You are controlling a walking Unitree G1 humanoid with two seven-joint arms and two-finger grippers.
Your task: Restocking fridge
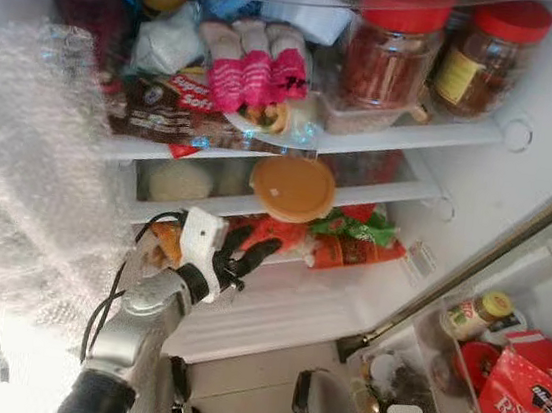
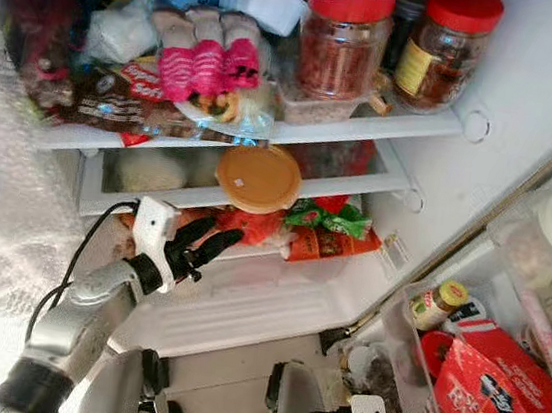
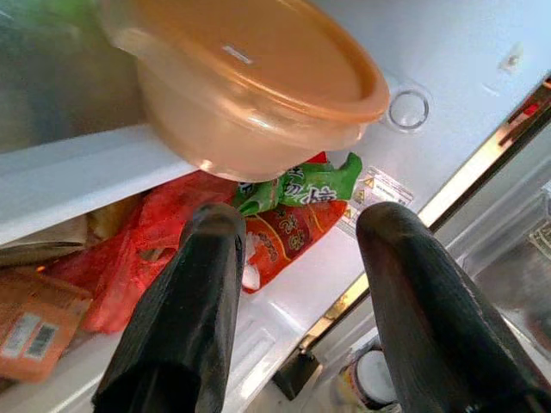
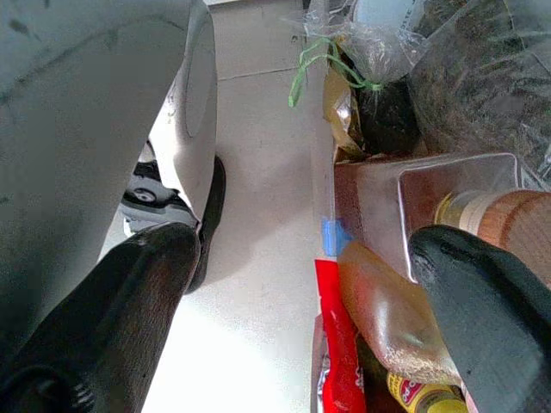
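Fridge (image 1: 515, 226) open, shelves crowded. Orange-lidded tub (image 1: 292, 188) sits at the front edge of the middle shelf, overhanging it. Left gripper (image 1: 246, 255) just below the tub, fingers spread, holding nothing. Left wrist view: tub base pale, translucent. Right gripper (image 4: 318, 284) also spread, near door-shelf jars.

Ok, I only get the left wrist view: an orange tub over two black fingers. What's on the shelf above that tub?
Observer: A red-lidded jar stands on the top shelf, with a second jar to its right.
Operator: Anything pink up there?
Observer: Yes, a pink and white packet lies left of the jars.
Operator: Where's my other arm?
Observer: Hanging low. The right fingers are open, above the floor, next to the bottles in the door.
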